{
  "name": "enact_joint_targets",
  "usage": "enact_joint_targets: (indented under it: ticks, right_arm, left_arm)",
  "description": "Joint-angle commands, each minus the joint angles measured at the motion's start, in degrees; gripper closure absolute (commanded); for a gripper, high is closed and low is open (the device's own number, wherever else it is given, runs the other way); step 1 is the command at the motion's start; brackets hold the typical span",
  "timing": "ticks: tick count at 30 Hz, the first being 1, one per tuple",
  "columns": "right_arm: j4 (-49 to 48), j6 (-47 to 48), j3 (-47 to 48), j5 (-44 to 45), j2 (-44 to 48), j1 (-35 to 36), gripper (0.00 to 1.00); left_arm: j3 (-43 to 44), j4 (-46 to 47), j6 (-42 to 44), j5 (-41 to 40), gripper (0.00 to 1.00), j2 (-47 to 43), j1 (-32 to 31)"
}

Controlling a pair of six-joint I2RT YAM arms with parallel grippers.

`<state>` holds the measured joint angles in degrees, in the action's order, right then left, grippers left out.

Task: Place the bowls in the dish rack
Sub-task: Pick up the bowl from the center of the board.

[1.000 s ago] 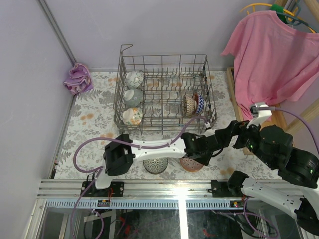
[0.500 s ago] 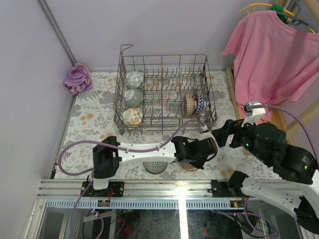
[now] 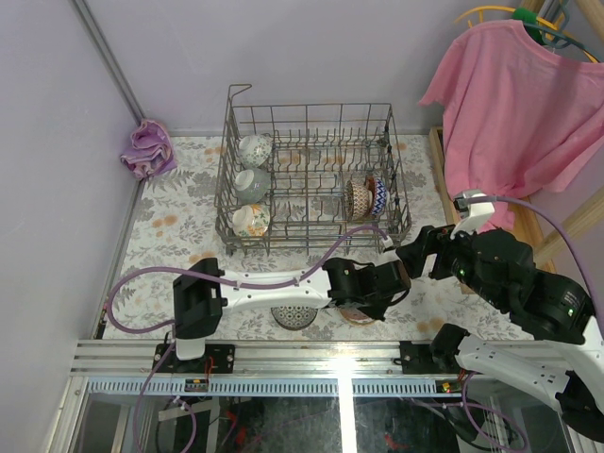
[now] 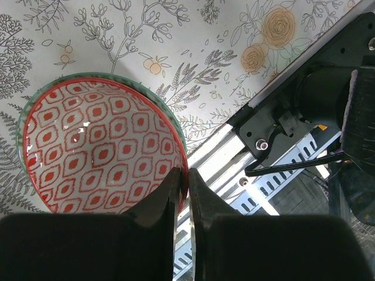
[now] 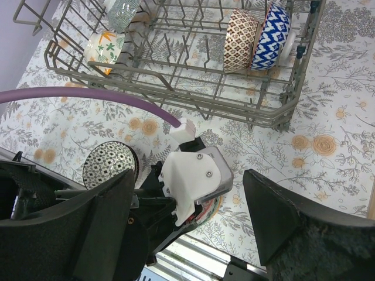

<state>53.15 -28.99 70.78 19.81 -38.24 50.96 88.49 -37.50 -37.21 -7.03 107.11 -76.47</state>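
Observation:
My left gripper (image 4: 187,178) is shut on the right rim of a red-and-white patterned bowl (image 4: 99,140), one finger inside and one outside. The bowl is low over the floral table near the front rail and mostly hidden under the gripper (image 3: 366,297) in the top view. A black-and-white bowl (image 3: 294,316) sits on the table to its left. The dish rack (image 3: 311,108) stands behind with three bowls (image 3: 251,184) on edge at its left and two (image 3: 366,196) at its right. My right gripper (image 5: 193,222) is open and empty above the left wrist.
A pink cloth (image 3: 146,149) lies at the back left by the wall. A pink shirt (image 3: 514,94) hangs at the right over a wooden frame. The metal rail (image 3: 330,354) runs along the near edge. A purple cable (image 5: 88,93) crosses in front of the rack (image 5: 176,73).
My left gripper has moved down and nearer onto the red-and-white bowl and closed on its rim. My right gripper has drawn slightly left and back, still open.

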Motion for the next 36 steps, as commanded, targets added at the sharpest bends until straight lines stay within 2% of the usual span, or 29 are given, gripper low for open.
enact_joint_targets:
  ticks: [1, 3, 18, 25, 32, 36]
  right_arm:
    - [-2.78, -0.34, -0.68, -1.12, -0.01, 0.10, 0.18]
    - [-2.70, -0.39, -0.85, -1.14, 0.14, 0.10, 0.18]
    - [-2.08, -0.97, -1.45, -1.10, 1.22, 0.08, 0.18]
    - [-1.82, -1.02, -1.52, -1.02, 1.62, 0.09, 0.18]
    - [-1.37, -1.13, -1.50, -0.68, 2.07, 0.10, 0.18]
    - [-1.51, -1.17, -1.82, -0.82, 2.04, 0.10, 0.18]
  left_arm:
    - [-0.72, 1.24, 0.78, 0.47, 0.88, 0.89, 0.15]
    - [-0.39, 1.29, 0.91, 1.15, 0.81, 1.14, 0.39]
    - [-0.03, 1.06, 0.17, 0.84, 0.71, 2.84, 0.35]
    - [0.49, 0.94, 0.28, 0.79, 0.74, 4.42, 0.40]
    - [0.96, 0.51, 0.17, 0.05, 0.83, 4.13, 0.36]
    - [1.87, -0.72, 0.25, -0.70, 0.82, 3.06, 0.41]
